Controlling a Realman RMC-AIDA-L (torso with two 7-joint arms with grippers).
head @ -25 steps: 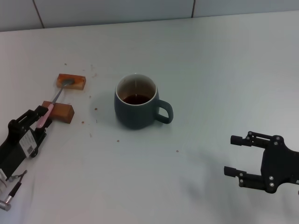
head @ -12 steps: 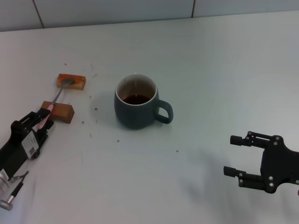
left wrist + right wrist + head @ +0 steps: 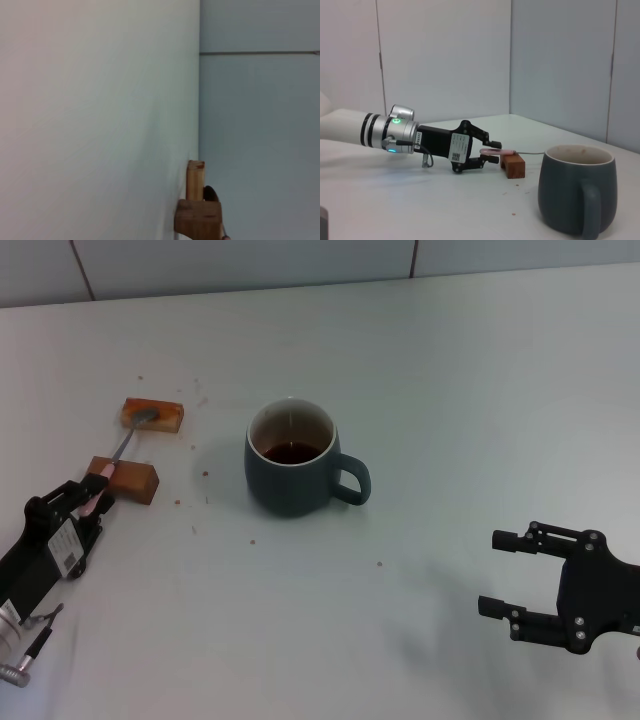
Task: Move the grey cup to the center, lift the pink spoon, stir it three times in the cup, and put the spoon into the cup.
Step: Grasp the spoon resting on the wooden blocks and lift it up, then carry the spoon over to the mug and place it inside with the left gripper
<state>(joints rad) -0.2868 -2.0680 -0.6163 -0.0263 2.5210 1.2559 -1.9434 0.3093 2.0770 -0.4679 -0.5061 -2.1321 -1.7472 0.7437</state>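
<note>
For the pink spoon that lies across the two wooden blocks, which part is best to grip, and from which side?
Grip the pink handle of the pink spoon, at its end nearest the left end effector, coming from the robot's left. The spoon bridges the two wooden blocks, so the handle sits raised off the table, probably leaving room for fingers around it. The thin metal neck looks harder to hold.

Light was even and soft overhead; the grey cup [image 3: 291, 460] cast a faint shadow toward 9 o'clock, the white table [image 3: 450, 390] showed no glare, and the left wrist view looked hazy
</note>
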